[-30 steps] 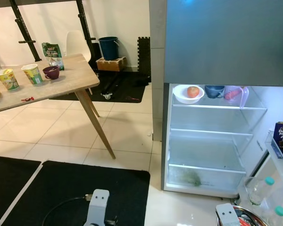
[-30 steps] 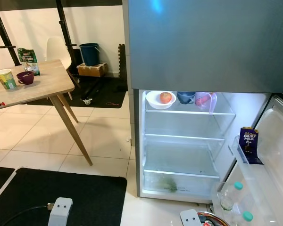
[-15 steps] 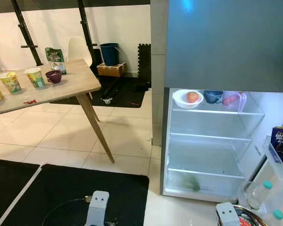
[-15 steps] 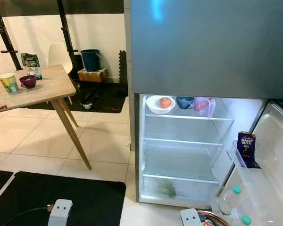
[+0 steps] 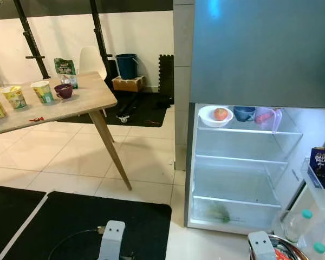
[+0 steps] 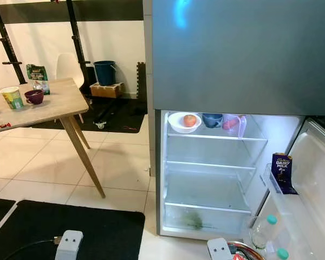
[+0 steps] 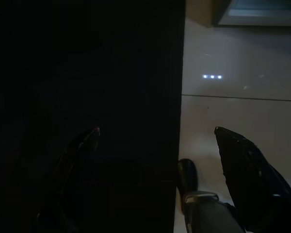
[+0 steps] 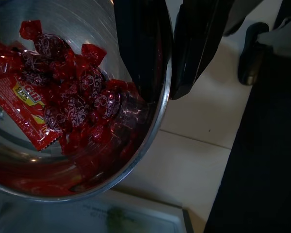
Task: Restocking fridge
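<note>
I'm facing the open fridge (image 6: 208, 179), right claw (image 8: 172, 73) clamped on the rim of the steel bowl of red sweets (image 8: 63, 107) not yet shelved, left claw (image 7: 155, 145) spread idle, cups (image 5: 42, 91) waiting on the worktop (image 5: 81, 100)

Fridge (image 6: 206, 179) door stands open, lower shelves bare, top shelf holding an apple in a white bowl (image 6: 184, 121). Steel bowl (image 8: 136, 160) of red-wrapped candies sits tilted, rim pinched by the right gripper (image 8: 170, 73).
</note>
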`<state>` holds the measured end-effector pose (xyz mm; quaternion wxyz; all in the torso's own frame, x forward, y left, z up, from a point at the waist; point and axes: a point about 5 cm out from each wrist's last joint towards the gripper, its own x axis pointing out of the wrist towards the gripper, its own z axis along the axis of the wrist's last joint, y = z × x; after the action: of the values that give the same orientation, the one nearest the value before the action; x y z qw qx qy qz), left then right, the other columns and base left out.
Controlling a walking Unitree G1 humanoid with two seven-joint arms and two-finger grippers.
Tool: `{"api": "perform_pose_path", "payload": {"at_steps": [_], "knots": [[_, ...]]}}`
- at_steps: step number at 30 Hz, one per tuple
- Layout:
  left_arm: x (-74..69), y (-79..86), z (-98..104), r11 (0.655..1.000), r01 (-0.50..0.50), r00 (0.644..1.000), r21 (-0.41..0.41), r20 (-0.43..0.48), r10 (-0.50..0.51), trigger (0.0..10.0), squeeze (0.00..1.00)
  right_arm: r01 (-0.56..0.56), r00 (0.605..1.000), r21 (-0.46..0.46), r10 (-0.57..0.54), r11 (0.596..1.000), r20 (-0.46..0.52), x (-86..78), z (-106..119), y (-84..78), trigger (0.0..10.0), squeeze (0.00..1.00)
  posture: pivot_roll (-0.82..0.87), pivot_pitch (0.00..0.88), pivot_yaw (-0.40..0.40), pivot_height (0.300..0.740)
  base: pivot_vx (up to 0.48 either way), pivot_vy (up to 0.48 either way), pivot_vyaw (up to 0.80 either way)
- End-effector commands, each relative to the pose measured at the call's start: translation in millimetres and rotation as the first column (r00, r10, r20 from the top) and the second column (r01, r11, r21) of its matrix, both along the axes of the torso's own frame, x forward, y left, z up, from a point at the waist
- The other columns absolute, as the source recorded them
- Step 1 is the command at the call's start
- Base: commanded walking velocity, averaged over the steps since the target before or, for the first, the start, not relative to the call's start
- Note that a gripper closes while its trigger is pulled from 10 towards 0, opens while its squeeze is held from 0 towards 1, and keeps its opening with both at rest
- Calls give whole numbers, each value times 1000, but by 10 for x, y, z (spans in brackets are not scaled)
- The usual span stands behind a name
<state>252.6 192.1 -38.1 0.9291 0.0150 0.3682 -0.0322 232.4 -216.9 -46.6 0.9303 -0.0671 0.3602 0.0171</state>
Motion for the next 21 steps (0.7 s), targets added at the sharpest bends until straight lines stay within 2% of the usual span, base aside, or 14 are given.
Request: {"api": "perform_pose_path", "payload": {"at_steps": [1, 5, 7, 8, 13, 16, 21], "knots": [[-1, -8, -4, 1000, 25, 1000, 10, -3, -25, 10000, 0, 21, 1000, -1, -21, 1000, 3, 2, 14, -58, 10000, 0, -65, 62, 22, 740, 0, 0, 0], [21, 36, 16, 999, -38, 999, 4, 4, 38, 10000, 0, -1, 1000, -13, 1, 1000, -14, -2, 2, -42, 10000, 0, -71, 72, 37, 740, 0, 0, 0], [14, 29, 14, 1000, -28, 1000, -3, 2, 28, 10000, 0, 9, 1000, -3, -9, 1000, -1, 28, 22, -37, 10000, 0, -76, 75, 40, 740, 0, 0, 0], [-23, 20, -13, 1000, 8, 1000, 4, -8, -8, 10000, 0, 18, 1000, 10, -18, 1000, 19, 77, 56, -25, 10000, 0, -78, 72, 39, 740, 0, 0, 0], [-49, 86, -31, 999, -32, 999, 37, -18, 32, 10000, 0, 15, 1000, 9, -15, 1000, 12, 76, 48, -9, 10000, 0, -70, 75, 39, 740, 0, 0, 0], [6, 50, 15, 1000, -12, 1000, 22, 10, 12, 10000, 0, 17, 1000, 20, -18, 1000, 25, 113, 75, -3, 10000, 0, -79, 83, 34, 740, 0, 0, 0], [-28, 94, -13, 998, -37, 999, 45, -8, 37, 10000, 0, 13, 1000, 13, -14, 1000, 14, 100, 64, -8, 10000, 0, -75, 89, 32, 740, 0, 0, -88]]}}
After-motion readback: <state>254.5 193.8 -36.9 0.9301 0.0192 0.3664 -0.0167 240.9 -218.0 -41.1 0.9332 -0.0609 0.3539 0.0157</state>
